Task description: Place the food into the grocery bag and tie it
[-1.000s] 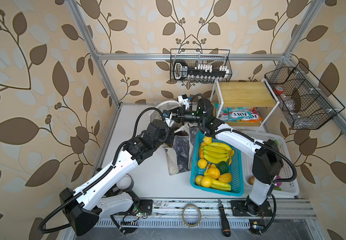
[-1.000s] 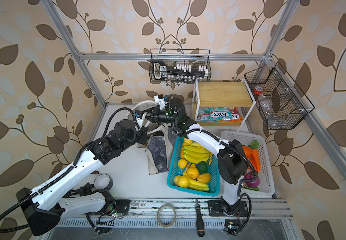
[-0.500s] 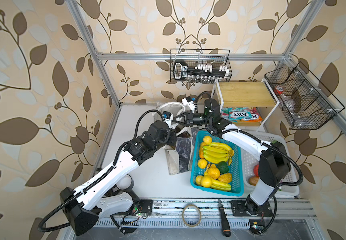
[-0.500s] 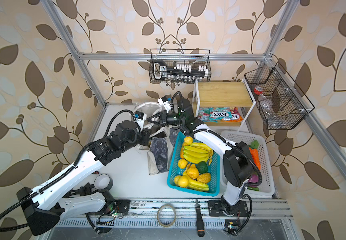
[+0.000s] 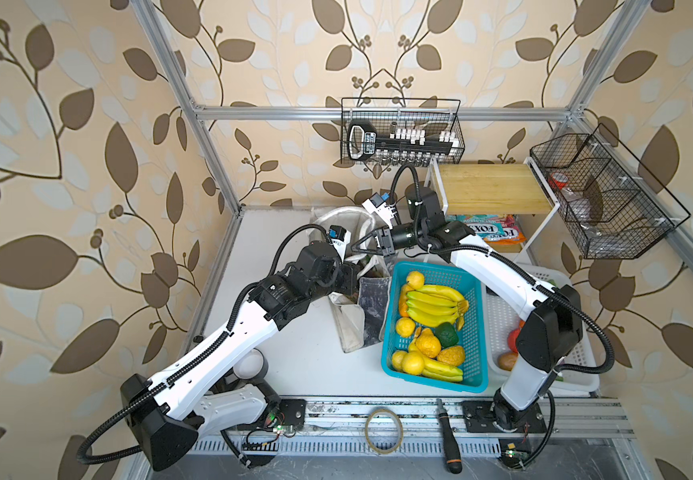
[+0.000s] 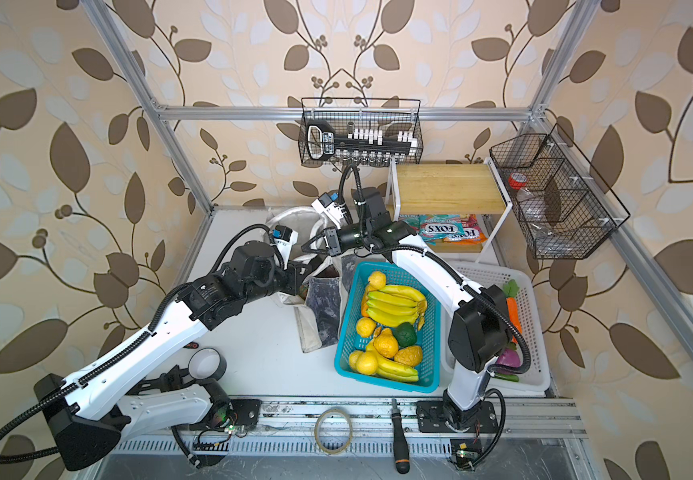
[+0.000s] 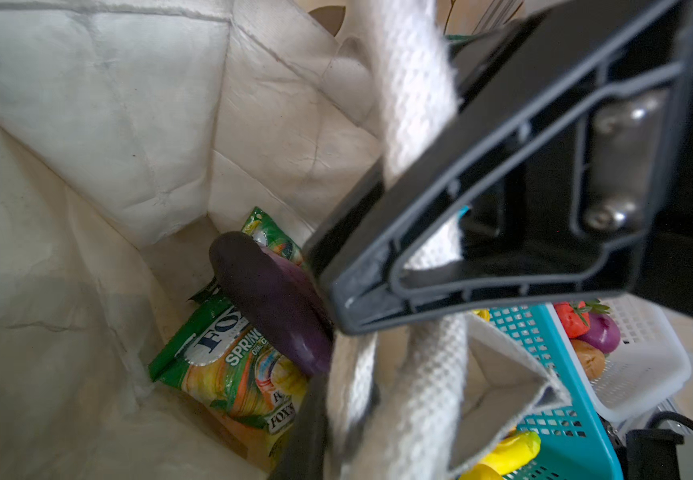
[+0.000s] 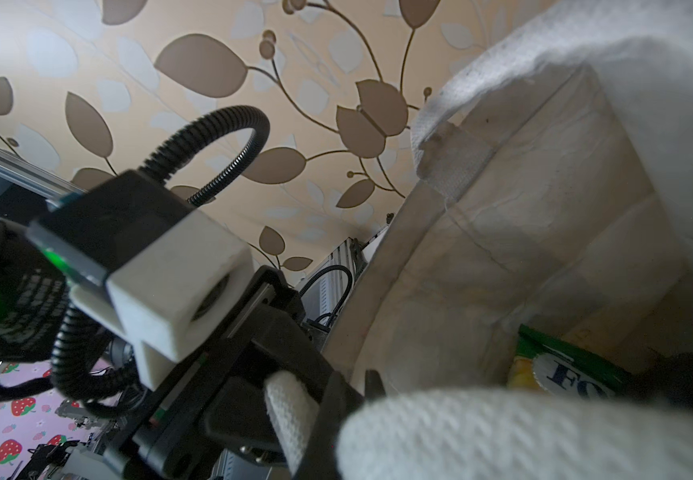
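With food (image 7: 270, 299) lying in the bag (image 5: 349, 326) beside the basket (image 5: 436, 271), and the left gripper (image 8: 294, 390) and right gripper (image 5: 356, 249) each clamped on a strap (image 8: 287, 424) (webbing slips easily), cross the straps over the mouth under steady tension.

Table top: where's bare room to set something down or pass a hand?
Bare table lies between the left arm, the grocery bag, the blue basket and the front rail; a smaller patch lies behind that arm, by the corner post. Crowded: at the bag's mouth, where left pincer and right pincer meet, plus the white basket side.
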Action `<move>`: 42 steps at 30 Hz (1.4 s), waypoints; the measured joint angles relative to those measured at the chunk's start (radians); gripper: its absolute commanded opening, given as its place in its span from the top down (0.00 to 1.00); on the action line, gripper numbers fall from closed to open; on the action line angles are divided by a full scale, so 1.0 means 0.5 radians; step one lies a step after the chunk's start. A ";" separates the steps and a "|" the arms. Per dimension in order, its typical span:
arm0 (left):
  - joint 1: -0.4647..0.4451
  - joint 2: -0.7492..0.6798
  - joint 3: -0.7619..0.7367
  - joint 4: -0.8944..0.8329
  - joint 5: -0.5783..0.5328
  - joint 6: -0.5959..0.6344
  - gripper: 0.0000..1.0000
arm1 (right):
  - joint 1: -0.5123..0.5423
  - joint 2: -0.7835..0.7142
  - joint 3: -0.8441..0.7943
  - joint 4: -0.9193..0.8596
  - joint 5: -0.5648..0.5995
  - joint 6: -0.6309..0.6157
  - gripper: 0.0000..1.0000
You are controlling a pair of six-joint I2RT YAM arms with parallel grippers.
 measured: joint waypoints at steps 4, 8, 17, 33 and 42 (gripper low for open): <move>0.085 0.004 -0.045 0.022 0.176 -0.066 1.00 | -0.006 0.001 -0.013 -0.111 0.046 -0.134 1.00; 0.172 0.004 -0.077 0.065 0.360 -0.100 1.00 | -0.008 0.001 0.027 -0.222 0.101 -0.296 1.00; 0.197 0.004 -0.077 0.040 0.428 -0.135 1.00 | 0.072 -0.110 0.023 -0.423 0.517 -0.690 1.00; 0.195 0.030 -0.061 -0.002 0.464 -0.128 1.00 | 0.160 -0.220 0.011 -0.645 0.906 -0.774 1.00; 0.202 0.089 -0.063 0.042 0.664 -0.195 1.00 | 0.140 -0.469 -0.456 -0.222 0.964 -0.699 1.00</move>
